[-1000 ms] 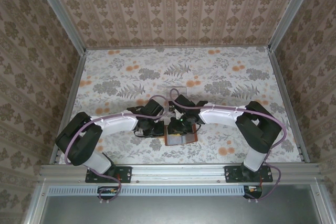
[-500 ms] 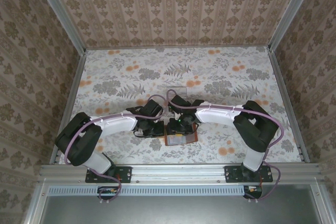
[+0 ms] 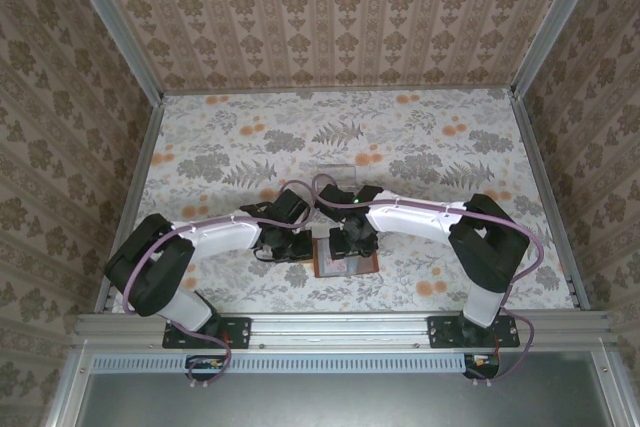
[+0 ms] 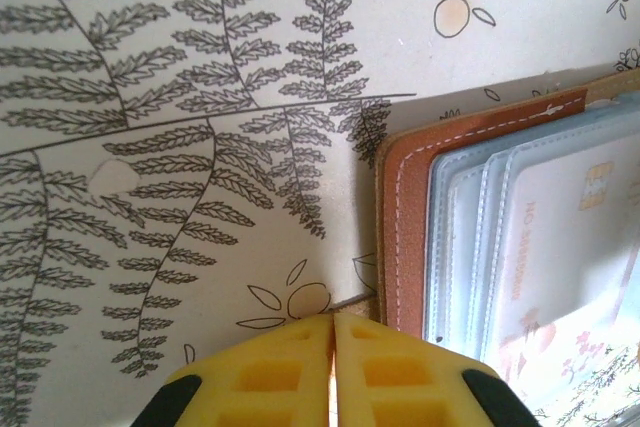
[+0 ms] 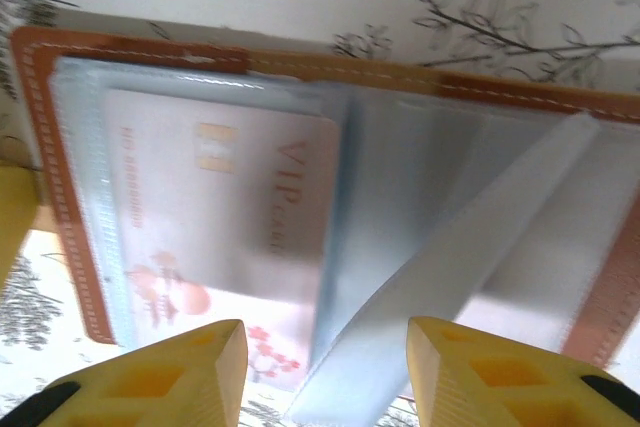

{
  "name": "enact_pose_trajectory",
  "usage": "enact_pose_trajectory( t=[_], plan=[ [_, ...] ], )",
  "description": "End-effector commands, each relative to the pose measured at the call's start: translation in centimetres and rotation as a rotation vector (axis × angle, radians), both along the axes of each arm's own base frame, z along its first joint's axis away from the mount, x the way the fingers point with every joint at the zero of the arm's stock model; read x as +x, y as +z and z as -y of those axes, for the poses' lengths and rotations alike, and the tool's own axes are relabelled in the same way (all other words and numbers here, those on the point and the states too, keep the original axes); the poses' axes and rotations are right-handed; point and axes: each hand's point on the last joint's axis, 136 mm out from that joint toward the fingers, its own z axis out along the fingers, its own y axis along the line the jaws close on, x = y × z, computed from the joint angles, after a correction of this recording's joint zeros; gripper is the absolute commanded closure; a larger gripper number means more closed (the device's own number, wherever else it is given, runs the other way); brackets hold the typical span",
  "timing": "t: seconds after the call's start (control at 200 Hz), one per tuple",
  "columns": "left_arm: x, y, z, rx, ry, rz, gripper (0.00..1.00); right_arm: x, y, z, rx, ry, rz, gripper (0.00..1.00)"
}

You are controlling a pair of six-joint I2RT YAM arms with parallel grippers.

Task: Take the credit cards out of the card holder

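On your left, the left hand [image 4: 333, 347] sits low on the flowered tabletop [image 4: 150, 97] with its two yellow fingers pressed together, closed. It is just beside the middle of the card holder's left edge, and you cannot tell from the wrist view whether it pins an edge of the leather or nothing at all. The card holder lies flat and opened out between the two hands near the front edge of the tabletop, brown stitched rim outward and clear plastic sleeves facing up. One pale credit card [image 5: 220, 207] with a chip and "VIP" lettering sits fully inside a sleeve on the holder's left half. To its right, a loose sleeve leaf [image 5: 450, 277] stands up at a slant from the stack. On your right, the right hand [image 5: 325, 332] hangs directly over the open holder with its fingers about half open, gripping nothing, and the slanted leaf lies in the gap between them. You have the holder open, but no card lies out on the tabletop, so by these views the whole extraction remains, starting with that VIP card.
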Motion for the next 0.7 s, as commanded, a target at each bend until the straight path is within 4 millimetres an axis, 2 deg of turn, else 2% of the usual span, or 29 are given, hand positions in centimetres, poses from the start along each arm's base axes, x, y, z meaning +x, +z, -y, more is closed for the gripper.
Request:
enact_pose_trajectory(
  t=[0.0,0.21,0.405,0.48,0.605,0.695],
  plan=[
    [-1.2,-1.2,-1.6,0.065,-0.013,-0.034,0.90,-0.1,1.4,1.4,-0.057,0.013,0.042,0.55],
    [-1.1,-1.1,-1.6,0.069,-0.014,-0.033,0.91,-0.4,1.8,1.9,-0.054,0.008,0.053,0.62],
    [-1.0,-0.9,-1.6,0.075,-0.016,-0.032,0.90,-0.6,1.8,1.9,-0.026,0.002,0.060,0.84],
    [-1.0,-1.0,-1.7,0.080,-0.015,-0.031,0.91,-0.6,1.7,2.1,-0.026,0.000,0.065,0.90],
    [-1.0,-1.1,-1.9,0.089,-0.013,-0.030,0.91,-0.7,0.9,2.8,-0.048,-0.005,0.063,0.94],
    [-0.9,-1.3,-1.9,0.096,-0.013,-0.031,0.90,-0.8,-0.2,3.6,-0.076,-0.009,0.056,0.91]
  ],
)
